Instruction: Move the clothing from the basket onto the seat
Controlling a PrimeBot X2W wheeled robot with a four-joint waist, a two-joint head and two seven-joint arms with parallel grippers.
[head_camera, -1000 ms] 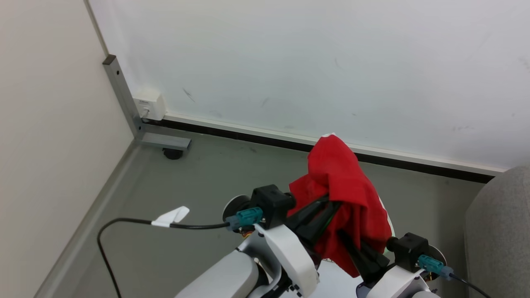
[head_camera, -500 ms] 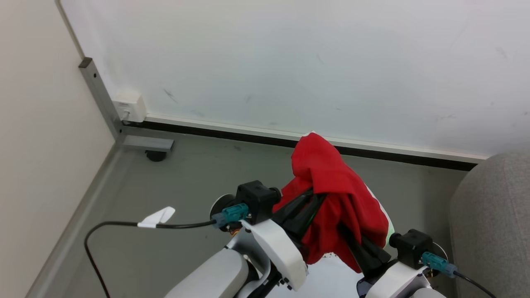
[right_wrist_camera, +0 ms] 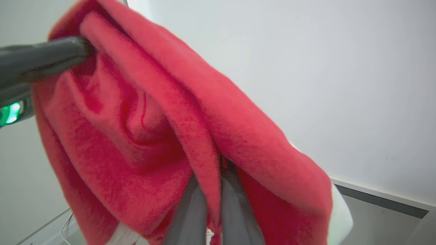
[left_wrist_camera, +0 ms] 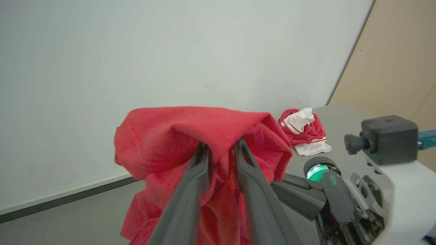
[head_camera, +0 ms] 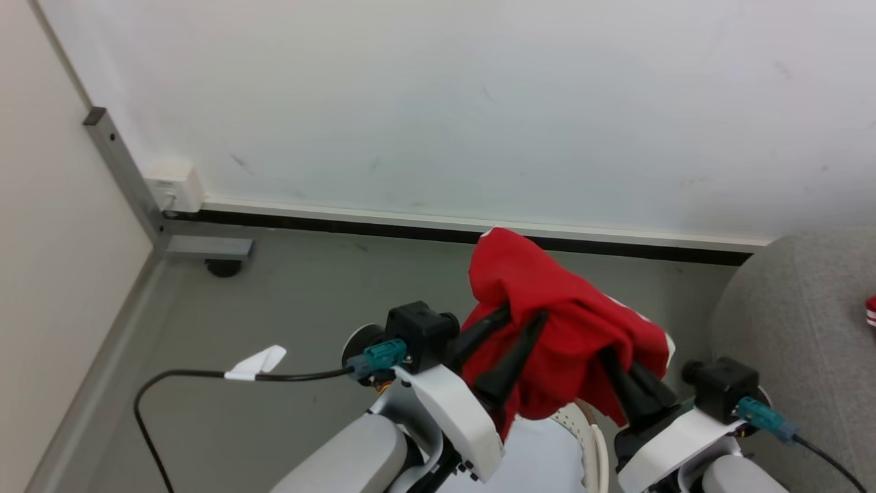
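Observation:
Both grippers hold up a red garment of the clothing [head_camera: 561,308] in front of the wall. My left gripper [head_camera: 525,315] has its fingers parted, and the cloth [left_wrist_camera: 190,126] drapes over their tips [left_wrist_camera: 220,144]. Lower right, my right gripper [head_camera: 609,356] is shut on a fold of the same garment [right_wrist_camera: 136,119], pinched between its fingers [right_wrist_camera: 218,166]. Under my arms a piece of the white perforated basket [head_camera: 582,419] shows. The grey seat [head_camera: 787,329] stands at the right, and another red and white garment [left_wrist_camera: 303,131] lies on it [head_camera: 870,311].
A white wall with a dark baseboard [head_camera: 410,229] runs across the back. A metal frame leg on a caster [head_camera: 205,248] and a white box [head_camera: 174,186] stand in the left corner. A black cable with a white tag [head_camera: 263,361] trails over the grey floor.
The camera has turned right, bringing more of the seat into view. My left fingers have parted, and the garment has spread toward the right gripper, which stays shut on it.

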